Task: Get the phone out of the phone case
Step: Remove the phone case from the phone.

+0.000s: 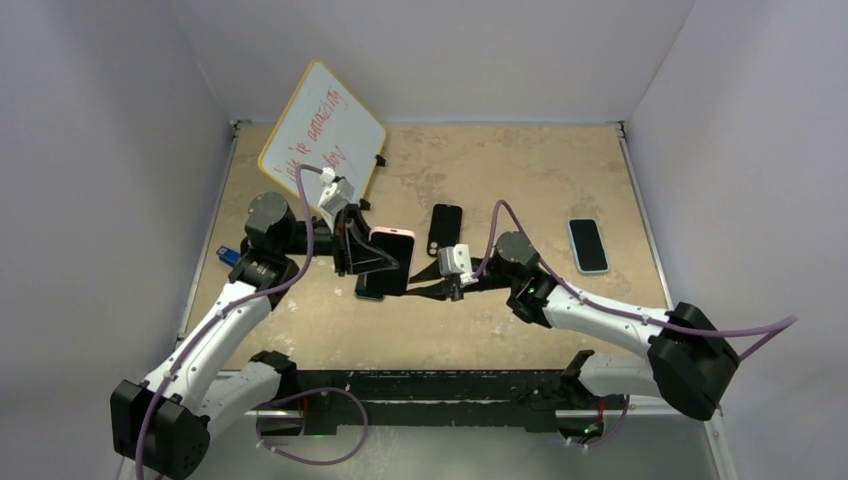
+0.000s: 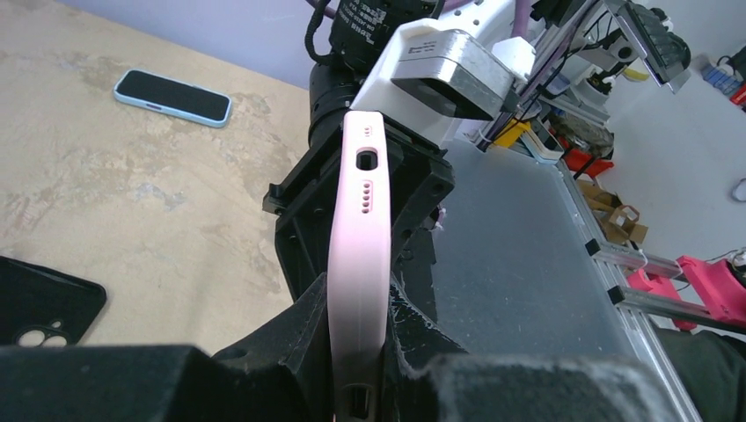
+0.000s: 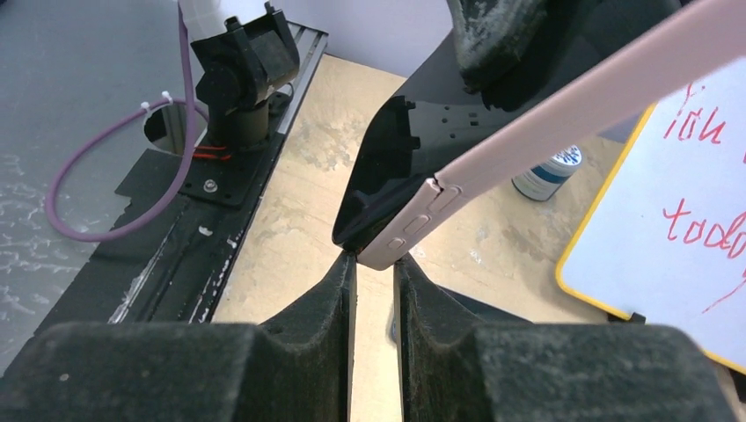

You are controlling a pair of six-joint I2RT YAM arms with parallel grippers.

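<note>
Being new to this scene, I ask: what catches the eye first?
A phone in a pale pink case is held upright mid-table, clamped in the left gripper. The right gripper has its fingertips at one corner. A yellow-rimmed whiteboard with red writing sits back left.

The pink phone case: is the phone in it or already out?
In. The right wrist view shows the dark phone seated inside the pink case, which the left gripper holds.

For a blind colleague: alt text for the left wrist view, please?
A pink phone case, seen edge-on, is clamped between the black fingers of the left tool. Behind it is the right arm's wrist; a light-blue phone lies flat on the tan table.
</note>
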